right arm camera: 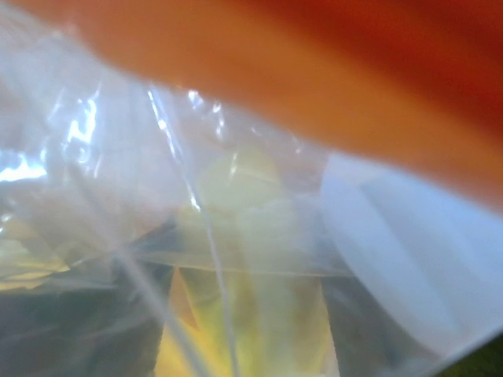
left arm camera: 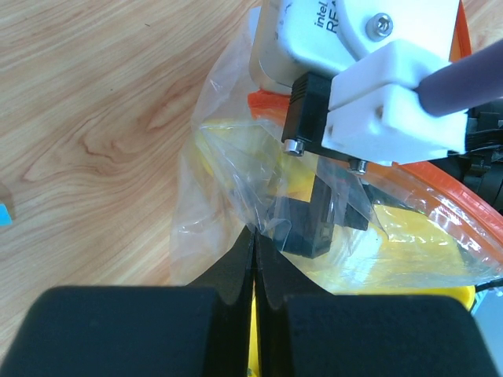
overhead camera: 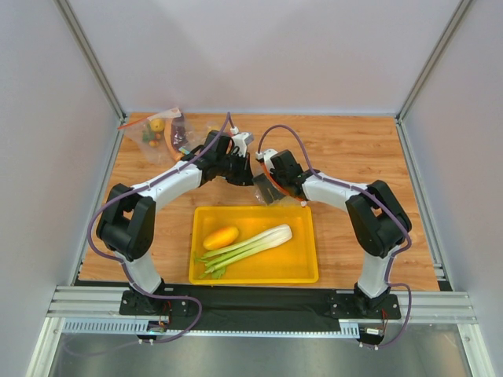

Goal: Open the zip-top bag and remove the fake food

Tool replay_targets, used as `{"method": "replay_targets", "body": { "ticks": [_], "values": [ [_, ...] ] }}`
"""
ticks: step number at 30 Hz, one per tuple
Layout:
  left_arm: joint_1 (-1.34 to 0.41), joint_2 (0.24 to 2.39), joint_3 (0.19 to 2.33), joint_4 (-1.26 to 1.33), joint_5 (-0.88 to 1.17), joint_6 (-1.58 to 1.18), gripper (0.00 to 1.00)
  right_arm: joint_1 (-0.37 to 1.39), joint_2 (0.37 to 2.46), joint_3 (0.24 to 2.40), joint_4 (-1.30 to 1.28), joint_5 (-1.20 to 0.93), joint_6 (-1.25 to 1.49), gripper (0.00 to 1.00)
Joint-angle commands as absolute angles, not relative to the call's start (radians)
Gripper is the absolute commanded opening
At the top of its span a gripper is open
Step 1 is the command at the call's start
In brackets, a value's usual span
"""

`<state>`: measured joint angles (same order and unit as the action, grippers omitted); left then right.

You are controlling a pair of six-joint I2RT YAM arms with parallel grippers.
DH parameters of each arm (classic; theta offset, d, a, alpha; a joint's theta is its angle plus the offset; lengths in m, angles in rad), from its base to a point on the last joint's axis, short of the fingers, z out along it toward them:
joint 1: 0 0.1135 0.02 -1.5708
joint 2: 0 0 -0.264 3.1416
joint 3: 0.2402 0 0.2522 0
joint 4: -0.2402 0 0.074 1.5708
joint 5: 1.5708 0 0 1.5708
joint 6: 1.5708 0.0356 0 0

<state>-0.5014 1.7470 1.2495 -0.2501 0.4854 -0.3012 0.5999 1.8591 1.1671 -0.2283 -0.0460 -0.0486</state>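
Note:
The zip-top bag (overhead camera: 273, 195) hangs between my two grippers above the far edge of the yellow tray (overhead camera: 313, 243). My left gripper (overhead camera: 250, 176) is shut on a fold of the clear bag (left arm camera: 228, 181), jaws pressed together (left arm camera: 255, 234). The red-orange zip strip (left arm camera: 448, 200) curves at the right. My right gripper (overhead camera: 266, 187) is at the bag's mouth, and its dark fingers (left arm camera: 302, 228) show through the plastic. In the right wrist view crinkled plastic (right arm camera: 94, 157) and the zip strip (right arm camera: 314, 71) cover the lens. An orange-yellow fruit (overhead camera: 221, 236) and the celery stalk (overhead camera: 251, 245) lie in the tray.
A smaller clear bag (overhead camera: 161, 133) with an eggplant and small pieces lies at the back left of the wooden table (overhead camera: 369, 149). The right wrist camera housing (left arm camera: 354, 47) hangs close above my left fingers. Grey walls enclose the table.

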Motion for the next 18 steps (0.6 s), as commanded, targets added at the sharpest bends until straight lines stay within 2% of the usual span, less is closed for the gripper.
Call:
{"method": "replay_targets", "body": {
  "ticks": [1,5,18],
  "values": [
    [-0.505,1.738,1.292,-0.232,0.514,-0.285,0.00,0.588,1.905,1.112,-0.258,-0.002,-0.043,0.49],
    [-0.505,1.740,1.293,-0.233,0.512,-0.287,0.00,0.588,1.852,1.083,-0.241,0.032,-0.023,0.36],
    [-0.505,1.741,1.301,-0.255,0.491,-0.287,0.00,0.583,1.430,0.956,-0.123,0.084,0.113,0.32]
  ]
}}
